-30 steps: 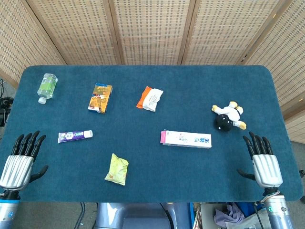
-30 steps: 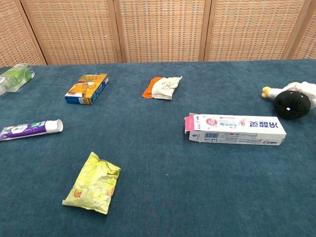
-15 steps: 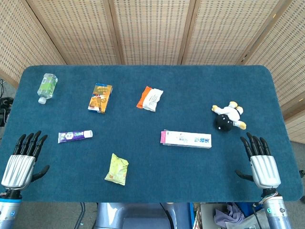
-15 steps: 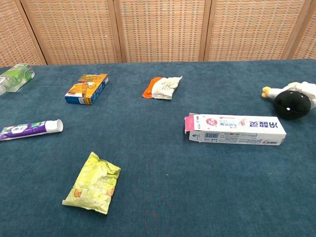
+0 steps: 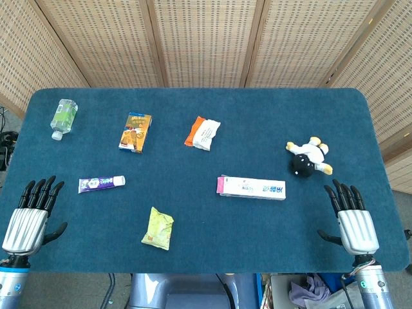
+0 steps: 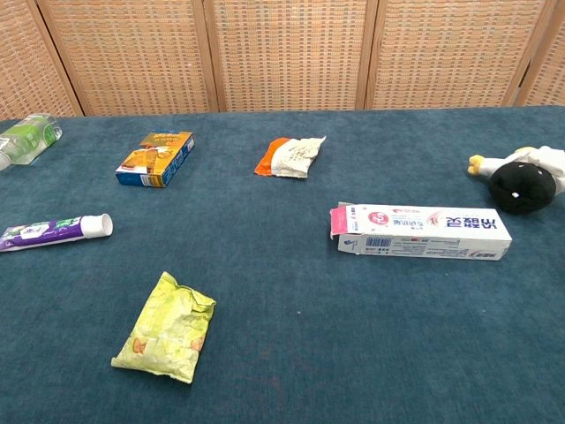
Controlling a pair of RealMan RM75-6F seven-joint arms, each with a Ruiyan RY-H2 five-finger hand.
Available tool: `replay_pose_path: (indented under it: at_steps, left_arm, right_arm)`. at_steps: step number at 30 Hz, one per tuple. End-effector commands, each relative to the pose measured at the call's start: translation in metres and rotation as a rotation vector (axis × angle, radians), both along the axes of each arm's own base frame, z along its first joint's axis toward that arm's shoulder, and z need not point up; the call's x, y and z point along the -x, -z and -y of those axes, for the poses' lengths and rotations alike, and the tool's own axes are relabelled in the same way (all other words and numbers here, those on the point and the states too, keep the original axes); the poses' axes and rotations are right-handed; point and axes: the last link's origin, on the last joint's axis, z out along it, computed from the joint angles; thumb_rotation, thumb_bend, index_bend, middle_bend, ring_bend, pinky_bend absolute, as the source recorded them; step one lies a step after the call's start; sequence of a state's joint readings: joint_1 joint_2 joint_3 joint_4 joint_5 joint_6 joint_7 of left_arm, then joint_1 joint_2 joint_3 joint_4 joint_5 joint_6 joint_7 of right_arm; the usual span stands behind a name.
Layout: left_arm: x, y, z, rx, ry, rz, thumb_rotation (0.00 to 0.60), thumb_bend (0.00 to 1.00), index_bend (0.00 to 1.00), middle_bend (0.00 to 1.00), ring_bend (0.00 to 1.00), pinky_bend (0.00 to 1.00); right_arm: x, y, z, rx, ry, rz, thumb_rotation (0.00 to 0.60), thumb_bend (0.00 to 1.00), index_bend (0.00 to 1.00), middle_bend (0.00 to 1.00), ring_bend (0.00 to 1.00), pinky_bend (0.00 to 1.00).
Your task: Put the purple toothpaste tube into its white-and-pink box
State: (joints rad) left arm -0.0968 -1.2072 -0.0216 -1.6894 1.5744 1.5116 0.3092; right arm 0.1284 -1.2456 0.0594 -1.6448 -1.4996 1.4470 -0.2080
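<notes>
Hovering over the near left corner of the blue table (image 5: 257, 109), the left hand (image 5: 27, 222) is palm down with its fingers spread and straight, holding nothing. Far from it, at the back left, a clear water bottle (image 5: 63, 118) with a green label lies on its side. The purple toothpaste tube (image 5: 101, 183) lies flat just ahead of the left hand and to its right, its white cap pointing toward the table's middle (the chest view shows the cap end clearly), with nothing touching it. Behind the tube sits an orange-and-blue snack box (image 5: 135, 132), lying flat. Nearer the front edge, a yellow-green snack packet (image 5: 158, 228) lies crumpled on the cloth. At the back centre is an orange-and-white wrapper (image 5: 203, 133). Right of the middle, the white-and-pink box (image 5: 252, 187) lies lengthwise across the table, well apart from the tube; its pink flap end faces left, and in the chest view that flap stands ajar. Beyond the box's right end is a black-and-white plush toy (image 5: 308, 158) with yellow feet, tipped over. At the near right corner the right hand (image 5: 352, 221) hovers palm down, fingers apart and extended, gripping nothing. A woven screen (image 5: 206, 38) backs the table.
</notes>
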Motion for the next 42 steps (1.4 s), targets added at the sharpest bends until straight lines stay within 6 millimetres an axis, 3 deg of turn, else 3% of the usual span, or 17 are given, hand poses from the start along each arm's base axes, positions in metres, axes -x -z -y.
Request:
replay_pose_path:
  at_steps: [1,5,13,22,33,38,42]
  left_arm:
    - [0.0,0.0,-0.001,-0.004,-0.001,0.012,0.6,0.24,0.0,0.0,0.0,0.0]
    - [0.002,0.002,-0.007,0.003,-0.025,0.025,0.6,0.24,0.0,0.0,0.0,0.0]
    - [0.004,0.001,-0.049,0.01,-0.031,-0.014,0.6,0.24,0.0,0.0,0.0,0.0]
    - [0.011,-0.002,-0.091,0.082,-0.079,-0.095,0.6,0.24,0.01,0.0,0.0,0.15]
    - [0.023,0.006,-0.127,0.175,-0.17,-0.147,0.6,0.24,0.09,0.09,0.05,0.19]
    - [0.026,0.017,-0.141,0.235,-0.206,-0.185,0.6,0.25,0.21,0.15,0.07,0.21]
    - [0.025,0.026,-0.148,0.261,-0.221,-0.211,0.6,0.26,0.24,0.17,0.08,0.21]
  right_arm:
    - [0.0,0.0,0.0,0.001,0.001,-0.001,0.6,0.0,0.0,0.0,0.0,0.0]
    - [0.001,0.001,0.001,-0.003,0.004,-0.001,0.6,0.0,0.0,0.0,0.0,0.0]
    - [0.002,0.003,0.001,-0.009,0.013,-0.003,0.6,0.0,0.0,0.0,0.0,0.0]
    - [0.001,0.003,0.001,-0.014,0.015,-0.002,0.6,0.0,0.0,0.0,0.0,0.0]
    - [0.001,0.006,0.0,-0.027,0.015,-0.007,0.6,0.0,0.0,0.0,0.0,0.0]
    - [0.0,0.008,0.001,-0.03,0.013,-0.009,0.6,0.0,0.0,0.0,0.0,0.0]
    - [0.001,0.008,0.002,-0.03,0.016,-0.008,0.6,0.0,0.0,0.0,0.0,0.0]
